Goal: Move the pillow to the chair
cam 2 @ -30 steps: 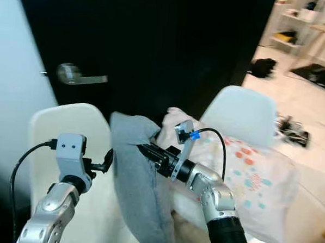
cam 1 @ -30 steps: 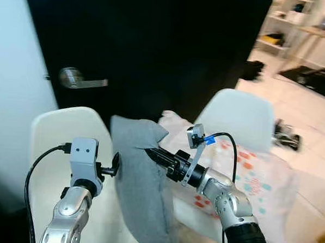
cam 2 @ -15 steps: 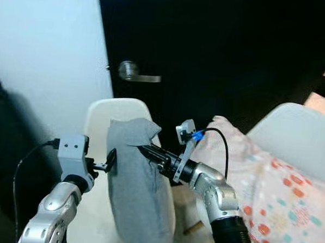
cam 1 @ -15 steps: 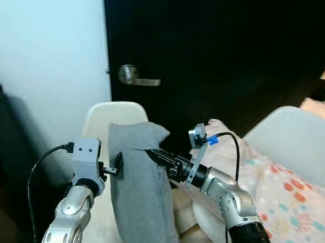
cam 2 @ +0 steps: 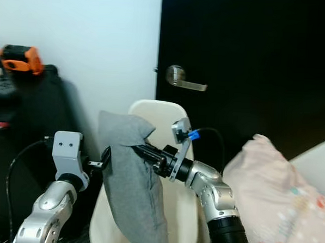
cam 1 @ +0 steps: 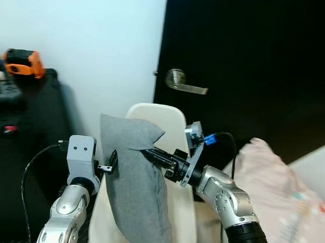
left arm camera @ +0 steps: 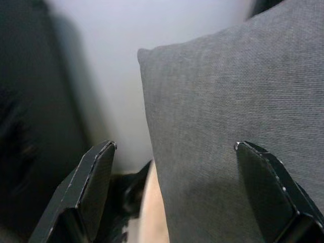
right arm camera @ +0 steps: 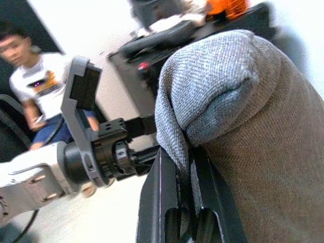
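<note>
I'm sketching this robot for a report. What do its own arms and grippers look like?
Both arms are silver metal with rounded joints. The left arm carries a boxy grey wrist camera block and a black cable looping out to the side. The right arm has a ribbed black forearm band, a black cable with a blue connector, and a small grey wrist camera mount. Each gripper has two long black fingers.

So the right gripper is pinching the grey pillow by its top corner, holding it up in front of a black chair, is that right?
Not quite: the chair is cream-white, not black, as the left eye view shows. The black surface behind it is the door. The rest holds: the right gripper is pinching the grey pillow by its top corner, in front of that chair.
</note>
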### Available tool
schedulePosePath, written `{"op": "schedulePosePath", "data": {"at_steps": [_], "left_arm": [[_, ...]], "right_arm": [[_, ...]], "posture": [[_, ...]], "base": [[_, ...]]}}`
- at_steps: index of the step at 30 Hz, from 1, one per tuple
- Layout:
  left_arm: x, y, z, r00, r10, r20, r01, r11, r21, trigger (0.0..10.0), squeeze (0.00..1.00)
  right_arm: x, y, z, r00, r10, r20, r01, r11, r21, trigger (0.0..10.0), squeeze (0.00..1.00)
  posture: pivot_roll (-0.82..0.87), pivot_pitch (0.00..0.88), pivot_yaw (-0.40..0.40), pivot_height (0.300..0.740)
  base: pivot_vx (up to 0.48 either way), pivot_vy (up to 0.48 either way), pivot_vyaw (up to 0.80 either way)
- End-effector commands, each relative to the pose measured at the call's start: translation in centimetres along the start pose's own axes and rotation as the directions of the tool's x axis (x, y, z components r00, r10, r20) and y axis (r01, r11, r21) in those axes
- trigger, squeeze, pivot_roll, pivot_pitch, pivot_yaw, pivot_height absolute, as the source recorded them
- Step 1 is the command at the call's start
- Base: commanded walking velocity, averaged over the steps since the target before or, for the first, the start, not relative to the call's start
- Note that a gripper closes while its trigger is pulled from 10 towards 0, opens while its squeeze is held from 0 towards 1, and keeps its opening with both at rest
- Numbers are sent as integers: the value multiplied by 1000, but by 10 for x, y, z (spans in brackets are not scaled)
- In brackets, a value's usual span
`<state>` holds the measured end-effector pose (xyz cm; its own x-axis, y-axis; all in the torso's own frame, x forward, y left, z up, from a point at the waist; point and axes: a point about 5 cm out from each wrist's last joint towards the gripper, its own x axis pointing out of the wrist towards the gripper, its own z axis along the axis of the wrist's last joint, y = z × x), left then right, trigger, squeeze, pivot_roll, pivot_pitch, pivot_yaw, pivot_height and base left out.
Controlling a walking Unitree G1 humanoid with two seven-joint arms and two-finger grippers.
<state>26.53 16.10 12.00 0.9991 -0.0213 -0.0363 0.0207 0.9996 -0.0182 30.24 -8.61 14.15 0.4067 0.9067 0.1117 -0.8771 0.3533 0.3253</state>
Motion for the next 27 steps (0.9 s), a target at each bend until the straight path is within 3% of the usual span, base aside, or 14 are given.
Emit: {"op": "schedulePosePath", "data": {"at_steps": [1,7,11,16,22,27], "left_arm": [[0,-3,-4,1000,-9,-23,9,1000,0,10000,0],[0,-4,-5,999,-18,-38,18,1000,-8,10000,0],[0,-5,-6,999,-24,-49,24,1000,-6,10000,0],[1,-6,-6,998,-28,-55,28,1000,-8,10000,0],[1,-5,-5,999,-28,-46,27,1000,-8,10000,0],[6,0,4,1000,10,-14,-10,999,30,10000,0]], "right_arm": [[3,5,12,998,44,46,-43,999,-27,10000,0],[5,-7,8,998,-68,14,68,998,0,10000,0],[7,-11,7,994,-111,-15,111,994,3,10000,0],[9,-15,7,985,-167,-40,165,985,-48,10000,0],[13,-20,11,972,-230,-39,226,970,-94,10000,0],[29,-29,21,938,-346,-5,343,930,-133,10000,0]], "posture": [[0,0,-94,740],[-1,0,-95,740],[-1,0,-96,740],[-1,0,-97,740],[1,0,-100,740],[11,0,-97,740]], "base": [[0,0,750],[0,0,351],[-480,0,0],[-480,0,0],[0,0,0],[0,0,0]]}}
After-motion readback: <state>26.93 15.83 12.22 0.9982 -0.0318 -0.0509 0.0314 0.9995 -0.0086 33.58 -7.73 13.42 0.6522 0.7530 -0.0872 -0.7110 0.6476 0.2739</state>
